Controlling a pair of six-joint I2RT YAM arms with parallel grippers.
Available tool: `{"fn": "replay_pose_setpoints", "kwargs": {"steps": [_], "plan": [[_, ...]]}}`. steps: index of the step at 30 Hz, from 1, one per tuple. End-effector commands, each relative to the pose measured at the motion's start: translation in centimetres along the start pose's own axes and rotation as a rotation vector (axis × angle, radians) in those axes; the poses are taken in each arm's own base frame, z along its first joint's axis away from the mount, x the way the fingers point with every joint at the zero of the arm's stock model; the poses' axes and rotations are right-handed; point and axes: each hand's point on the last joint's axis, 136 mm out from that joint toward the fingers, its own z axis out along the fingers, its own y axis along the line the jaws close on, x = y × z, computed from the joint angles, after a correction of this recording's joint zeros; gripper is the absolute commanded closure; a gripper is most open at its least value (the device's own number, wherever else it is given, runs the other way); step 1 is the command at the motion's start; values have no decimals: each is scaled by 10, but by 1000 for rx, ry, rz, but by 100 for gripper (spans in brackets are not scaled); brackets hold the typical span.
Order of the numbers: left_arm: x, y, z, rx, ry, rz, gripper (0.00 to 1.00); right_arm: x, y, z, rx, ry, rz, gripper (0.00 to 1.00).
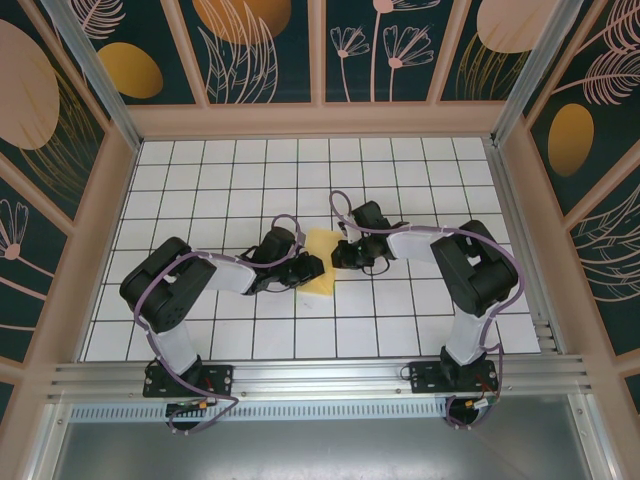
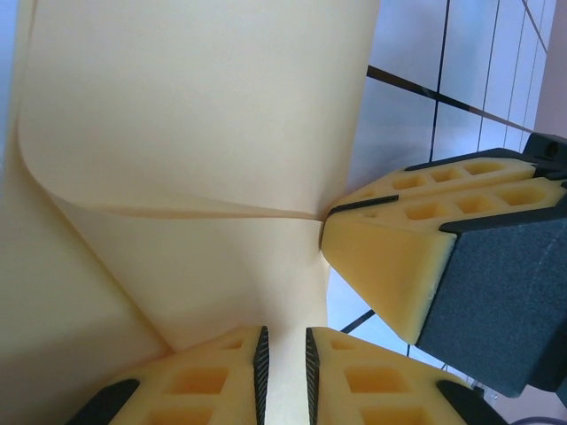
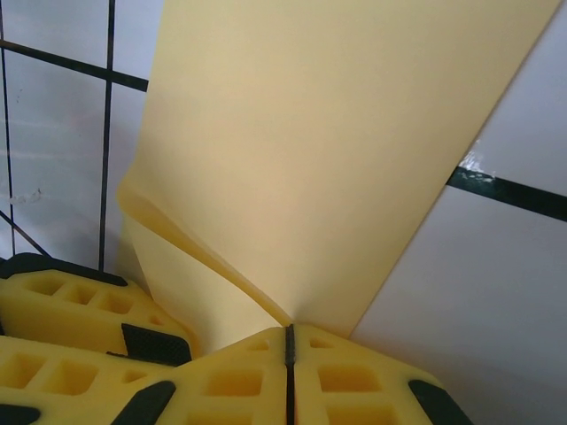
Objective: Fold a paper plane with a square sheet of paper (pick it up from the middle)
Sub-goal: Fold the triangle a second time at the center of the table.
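The square sheet of paper (image 1: pixel 320 262) lies partly folded on the white grid table (image 1: pixel 400 170), a pale-yellow wedge between my two grippers. In the right wrist view the paper (image 3: pixel 310 159) has an upper flap curling over a lower layer, and my right gripper (image 3: pixel 288 341) is shut on the flap's edge. In the left wrist view the paper (image 2: pixel 195 106) runs down into the narrow gap of my left gripper (image 2: pixel 285 363), whose jaws stand slightly apart. The right gripper's fingers (image 2: pixel 399 248) pinch the fold at the right. From above, the left gripper (image 1: pixel 306 268) and right gripper (image 1: pixel 340 254) nearly touch.
Dark peach-framed walls (image 1: pixel 320 120) stand on three sides of the table. The left arm (image 1: pixel 170 290) and right arm (image 1: pixel 470 265) bend inward from their bases at the near rail (image 1: pixel 320 378). The left gripper's fingers (image 3: pixel 71 305) crowd the right wrist view's lower left.
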Motion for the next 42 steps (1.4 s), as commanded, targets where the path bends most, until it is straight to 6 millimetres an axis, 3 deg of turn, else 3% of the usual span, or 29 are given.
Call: {"fn": "replay_pose_setpoints", "kwargs": {"steps": [1,7,13,18,24,30,42], "plan": [[4,13,5,-58,12,-9,78,-8,1,1,14,-16,-23,92],[4,15,6,-83,17,1,78,-9,1,-5,30,-30,-26,90],[4,20,7,-113,20,2,78,-19,6,-22,60,-93,-29,80],[3,25,7,-145,16,-3,79,-22,5,-33,108,-139,-36,79],[2,28,7,-171,10,-5,81,-5,21,-22,56,-85,-52,84],[2,32,7,-193,3,-12,82,7,13,-9,60,-43,-24,90],[1,33,5,-206,-8,-25,83,17,0,6,85,7,-7,92]]}}
